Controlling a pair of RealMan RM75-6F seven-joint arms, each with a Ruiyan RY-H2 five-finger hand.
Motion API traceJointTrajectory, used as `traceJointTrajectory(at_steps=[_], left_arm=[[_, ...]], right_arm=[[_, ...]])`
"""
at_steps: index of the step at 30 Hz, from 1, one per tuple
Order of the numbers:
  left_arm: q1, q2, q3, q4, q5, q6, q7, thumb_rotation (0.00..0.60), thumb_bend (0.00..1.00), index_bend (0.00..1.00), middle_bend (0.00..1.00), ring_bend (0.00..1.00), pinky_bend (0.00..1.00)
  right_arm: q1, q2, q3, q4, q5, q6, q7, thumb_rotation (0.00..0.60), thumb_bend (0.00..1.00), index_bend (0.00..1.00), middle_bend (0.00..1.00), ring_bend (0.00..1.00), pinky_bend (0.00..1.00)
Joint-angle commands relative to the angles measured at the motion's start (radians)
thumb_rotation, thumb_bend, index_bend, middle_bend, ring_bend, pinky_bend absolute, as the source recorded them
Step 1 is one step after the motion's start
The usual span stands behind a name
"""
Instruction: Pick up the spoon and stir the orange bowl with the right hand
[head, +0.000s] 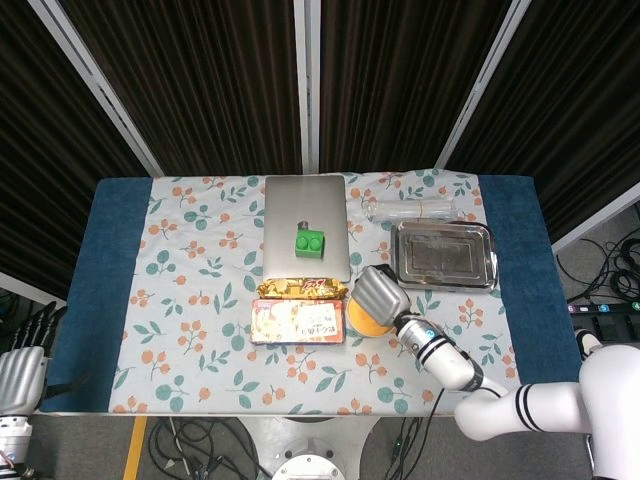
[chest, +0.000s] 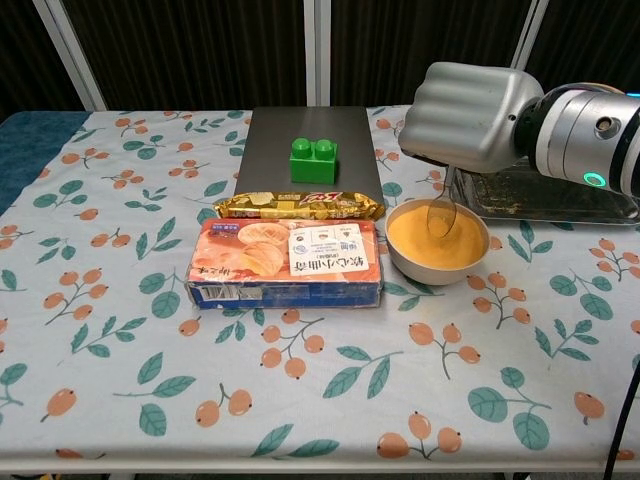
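Hanging below the right robot hand, spoon in orange bowl

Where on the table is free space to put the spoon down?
Bare cloth lies left of the cookie box and along the table's near edge. It is crowded around the orange bowl, between the box and metal tray.
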Motion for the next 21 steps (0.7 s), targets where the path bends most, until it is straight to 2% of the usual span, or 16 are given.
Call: traceJointTrajectory(at_steps=[1, 6, 10, 16, 21], left_arm=[[0.002, 0.000, 0.001, 0.001, -0.001, 0.001, -0.002, 0.600, 0.11, 0.11, 0.08, 0.03, 0.07], [0.002, -0.002, 0.004, 0.003, 0.000, -0.003, -0.003, 0.600, 0.11, 0.11, 0.08, 0.03, 0.07], [0.005, -0.004, 0.005, 0.007, -0.003, -0.003, -0.006, 0.600, 0.11, 0.11, 0.08, 0.03, 0.07], [0.005, -0.008, 0.005, 0.013, -0.003, -0.005, -0.011, 0.600, 0.11, 0.11, 0.08, 0.03, 0.07], [0.006, -0.010, 0.005, 0.016, 0.000, -0.001, -0.014, 0.600, 0.11, 0.11, 0.08, 0.03, 0.07]], right_arm=[[0.002, -0.008, 0.004, 0.002, -0.003, -0.006, -0.003, 0.600, 0.52, 0.72, 0.96, 0.92, 1.00], [0.010, -0.057, -0.001, 0.039, 0.005, -0.033, -0.034, 0.600, 0.52, 0.72, 0.96, 0.92, 1.00], [0.018, -0.089, -0.027, 0.086, -0.001, -0.047, -0.095, 0.600, 0.52, 0.72, 0.96, 0.92, 1.00], [0.016, -0.078, -0.039, 0.114, 0.016, -0.040, -0.145, 0.600, 0.53, 0.73, 0.96, 0.92, 1.00], [0.023, -0.047, -0.042, 0.108, -0.011, -0.025, -0.173, 0.600, 0.53, 0.74, 0.96, 0.92, 1.00]])
